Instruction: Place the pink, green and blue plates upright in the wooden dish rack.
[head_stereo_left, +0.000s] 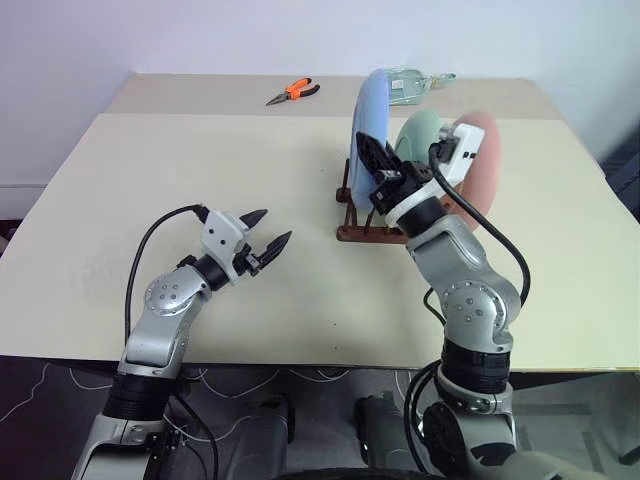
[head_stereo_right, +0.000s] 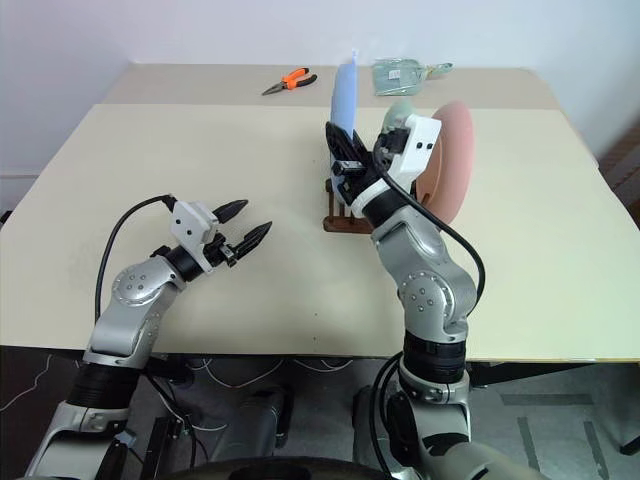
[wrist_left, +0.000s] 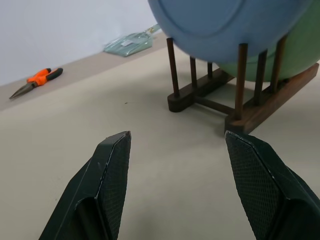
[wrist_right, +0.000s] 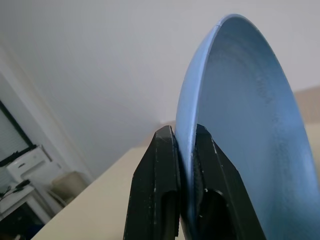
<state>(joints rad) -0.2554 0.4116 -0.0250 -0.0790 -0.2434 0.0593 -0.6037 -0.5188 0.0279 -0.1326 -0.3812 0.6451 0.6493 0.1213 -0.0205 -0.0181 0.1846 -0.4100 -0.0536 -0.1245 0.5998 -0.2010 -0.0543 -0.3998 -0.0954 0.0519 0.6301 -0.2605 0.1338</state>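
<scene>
1. Two plates stand upright in the wooden dish rack (head_stereo_left: 372, 225): green plate (head_stereo_left: 418, 135), pink plate (head_stereo_left: 484, 165).
2. The right gripper (wrist_right: 184, 150) pinches the blue plate's rim; its grip may be loosening.
3. The left gripper (head_stereo_left: 268, 238) hovers open and empty.
4. Only lowering and release remain, I judge.

Light blue plate (head_stereo_left: 372, 120), mint green plate (head_stereo_left: 418, 135), salmon pink plate (head_stereo_left: 480, 170), dark brown rack (head_stereo_left: 362, 232), cream bench (head_stereo_left: 200, 160), orange-handled pliers (head_stereo_left: 293, 92).
</scene>
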